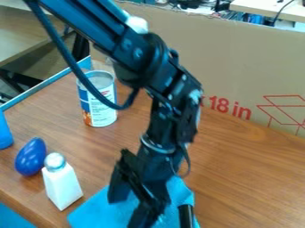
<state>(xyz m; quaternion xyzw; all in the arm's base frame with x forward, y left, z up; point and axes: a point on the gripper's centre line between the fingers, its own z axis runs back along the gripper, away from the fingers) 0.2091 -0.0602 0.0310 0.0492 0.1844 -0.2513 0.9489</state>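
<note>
The black gripper [145, 210] is seen low over a soft, matte blue cloth [95, 214], which is spread near the front edge of the wood-grained tabletop [244, 178]. Whether the gripper is spread, pressed together or pinching anything cannot be told. To the cloth's left, a white, square-sided bottle [62, 187] with a rounded grey cap is placed upright, and just beside it a smooth, glossy blue egg-shaped object [30, 156] is seen. A cylindrical metal can [98, 100] with a paper label is stood towards the far left corner. By the left edge, a blue object [5, 131] is cut off by the view. The cloth's middle is covered by the gripper, and its lower part is cut off. A short black rod-like piece [186, 217] is set against the cloth's right side; what it belongs to cannot be made out. The far edge is bounded by flat brown cardboard [238, 58] with red print, while wood surface is shown between the cloth and the right side.
</note>
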